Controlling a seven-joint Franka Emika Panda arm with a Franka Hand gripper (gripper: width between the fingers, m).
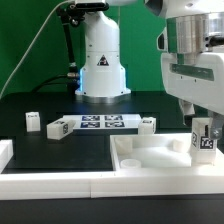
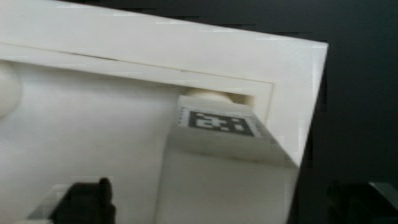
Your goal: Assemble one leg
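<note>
The leg [image 2: 228,160] is a white post with a black-and-white tag [image 2: 221,123]. It stands on end in the near corner of the large white tray-like panel [image 2: 107,110]. In the exterior view the leg [image 1: 206,143] is at the panel's [image 1: 150,160] near right corner. My gripper [image 1: 206,130] is straight above it. In the wrist view my gripper [image 2: 222,205] has one dark finger [image 2: 86,200] on each side of the leg. A strip of background shows between each finger and the leg, so the jaws stand open around it.
The marker board [image 1: 95,124] lies in front of the robot base [image 1: 101,70]. A small white leg [image 1: 32,121] stands at its left and another [image 1: 148,122] at its right. A white part [image 1: 5,152] lies at the exterior view's left edge.
</note>
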